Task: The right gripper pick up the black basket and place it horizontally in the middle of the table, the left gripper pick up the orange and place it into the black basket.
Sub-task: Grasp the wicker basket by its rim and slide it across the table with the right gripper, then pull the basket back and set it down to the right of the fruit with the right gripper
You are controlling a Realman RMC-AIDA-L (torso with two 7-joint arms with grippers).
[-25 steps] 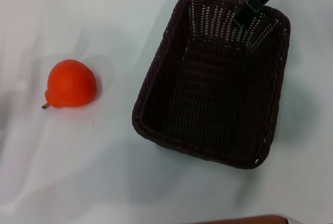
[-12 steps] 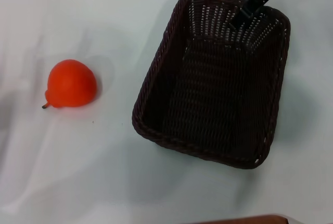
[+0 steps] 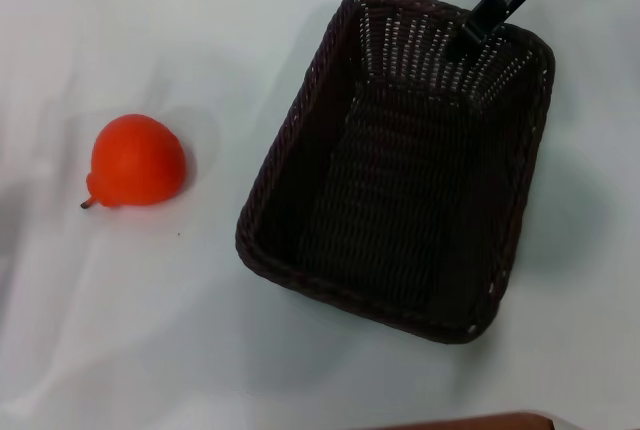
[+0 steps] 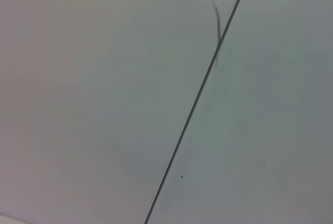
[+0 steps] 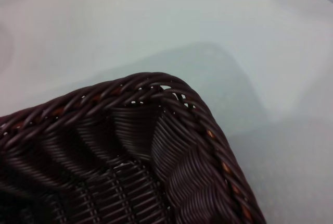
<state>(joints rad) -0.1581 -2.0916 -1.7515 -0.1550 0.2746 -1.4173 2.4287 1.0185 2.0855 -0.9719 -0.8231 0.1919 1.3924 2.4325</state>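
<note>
The black basket (image 3: 396, 164) sits right of the middle of the table (image 3: 150, 330), long axis running away from me and slightly tilted. My right gripper (image 3: 478, 22) reaches down from the top right; one slim black finger lies inside the basket's far wall, closing on the rim. The right wrist view shows a braided corner of the basket (image 5: 171, 130) up close. The orange (image 3: 137, 161) lies on the table to the left, well apart from the basket, its stem pointing left. My left gripper is out of view; its wrist view shows only bare tabletop (image 4: 104, 104).
A thin dark seam (image 4: 197, 99) crosses the tabletop in the left wrist view. A brown edge (image 3: 470, 422) shows at the bottom of the head view. Bare table lies between the orange and the basket.
The basket has shifted with my right gripper: its near end has swung left and toward me, and it still rests on the table. The orange has not moved.
</note>
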